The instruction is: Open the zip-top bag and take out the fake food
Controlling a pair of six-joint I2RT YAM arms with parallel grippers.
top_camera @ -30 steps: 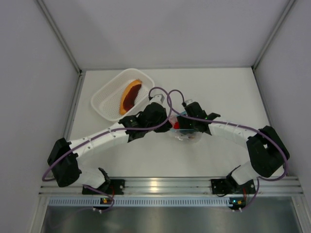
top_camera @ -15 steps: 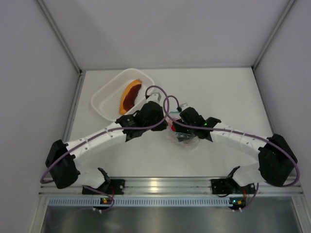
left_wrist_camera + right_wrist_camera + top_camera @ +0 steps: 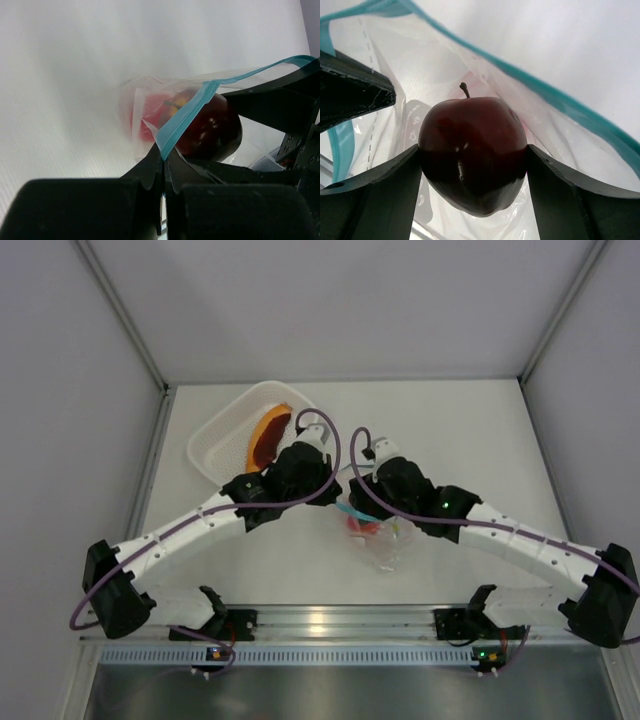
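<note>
Right wrist view is showing the right end effector point(image 3: 473, 162) squeezing a dark red apple point(image 3: 470, 130), one piece of the fake food, with a finger pressing on each side. The apple is sitting inside the zip-top bag point(image 3: 440, 60), and the mouth of the bag is gaping wide around it. Left wrist view is showing the left end effector point(image 3: 163, 162) pinching tight on the blue zip strip point(image 3: 185, 117) at the bag's edge. From the top, the bag is sitting between the two arms, near the middle of the tabletop point(image 3: 470, 430).

So the opening part looks done, and the taking-out part is happening. Next, I think the right arm is going to need to pull the apple up and out through the mouth, slowly, while the left one is holding the bag back. The plastic is thin and crinkly, so it may be clinging to the apple.

A white basket point(image 3: 215, 445) is sitting at the back left, with an orange slice point(image 3: 270, 425) and a dark piece point(image 3: 262, 452) lying in it. The tabletop is looking white and plain. Pale walls point(image 3: 340, 300) are standing on three sides, and a metal rail point(image 3: 340, 620) is running along the near edge.
</note>
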